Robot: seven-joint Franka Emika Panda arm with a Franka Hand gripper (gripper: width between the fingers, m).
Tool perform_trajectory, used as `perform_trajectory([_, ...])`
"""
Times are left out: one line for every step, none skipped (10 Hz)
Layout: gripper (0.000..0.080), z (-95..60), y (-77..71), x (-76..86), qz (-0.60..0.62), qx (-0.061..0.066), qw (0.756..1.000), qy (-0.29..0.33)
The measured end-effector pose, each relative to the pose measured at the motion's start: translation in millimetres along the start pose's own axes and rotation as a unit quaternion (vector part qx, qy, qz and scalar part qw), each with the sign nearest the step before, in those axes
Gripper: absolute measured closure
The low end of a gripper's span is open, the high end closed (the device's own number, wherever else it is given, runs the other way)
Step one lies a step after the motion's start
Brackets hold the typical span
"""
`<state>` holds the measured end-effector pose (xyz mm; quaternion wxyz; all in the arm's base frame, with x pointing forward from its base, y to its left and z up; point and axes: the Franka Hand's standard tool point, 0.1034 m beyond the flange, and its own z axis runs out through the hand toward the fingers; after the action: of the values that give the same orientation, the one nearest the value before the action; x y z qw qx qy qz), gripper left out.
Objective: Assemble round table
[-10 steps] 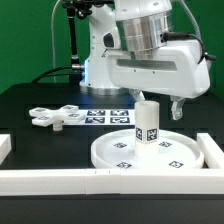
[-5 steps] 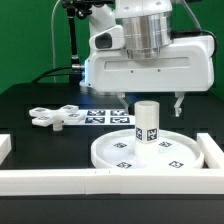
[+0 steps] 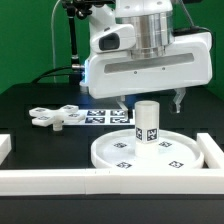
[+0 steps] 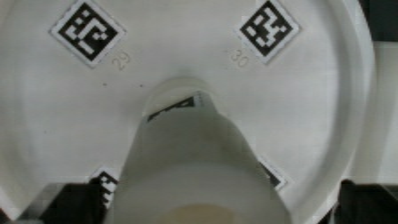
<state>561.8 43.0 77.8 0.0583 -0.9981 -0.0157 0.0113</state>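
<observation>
The large round disc (image 3: 140,152) lies flat on the table at the front. The short cylindrical leg (image 3: 147,124) stands upright on it near its middle. My gripper (image 3: 150,104) is open and hangs right over the leg, with one finger on each side of the leg's top and not touching it. In the wrist view the leg (image 4: 199,160) rises toward the camera from the disc (image 4: 178,50), and my gripper (image 4: 214,208) straddles it with dark fingers (image 4: 75,205) at both sides. The four-lobed cross base (image 3: 55,116) lies apart at the exterior view's left.
The marker board (image 3: 104,116) lies behind the disc. White border rails run along the front (image 3: 60,180) and the exterior view's right (image 3: 212,150). A short rail end (image 3: 4,145) shows at the left edge.
The hand has turned about its vertical axis and shifted slightly to the exterior view's left, now squarely over the leg. The leg, disc and cross base have not moved.
</observation>
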Motion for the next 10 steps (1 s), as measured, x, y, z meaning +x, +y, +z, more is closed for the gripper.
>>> perform_trajectory([0.0150,0.0,0.2,0.0,-0.042,0.000,0.999,0.000])
perform_trajectory([0.0150,-1.5,0.4,3.4,-0.109,-0.010,0.994,0.007])
perform_trajectory([0.0150,-3.8,-1.2,8.1,-0.178,-0.021,0.984,0.016])
perform_trajectory([0.0150,-5.9,-4.1,11.4,-0.237,-0.028,0.971,0.021])
perform_trajectory([0.0150,-6.2,-5.4,12.4,-0.286,-0.033,0.958,0.020])
perform_trajectory([0.0150,-5.5,-3.3,12.0,-0.306,-0.033,0.951,0.018])
perform_trajectory([0.0150,-5.2,-2.5,11.9,-0.322,-0.034,0.946,0.017])
perform_trajectory([0.0150,-5.1,-1.8,11.9,-0.359,-0.035,0.933,0.015])
perform_trajectory([0.0150,-5.0,-1.0,11.8,-0.385,-0.036,0.922,0.014])
perform_trajectory([0.0150,-4.5,-1.2,11.5,-0.406,-0.038,0.913,0.013])
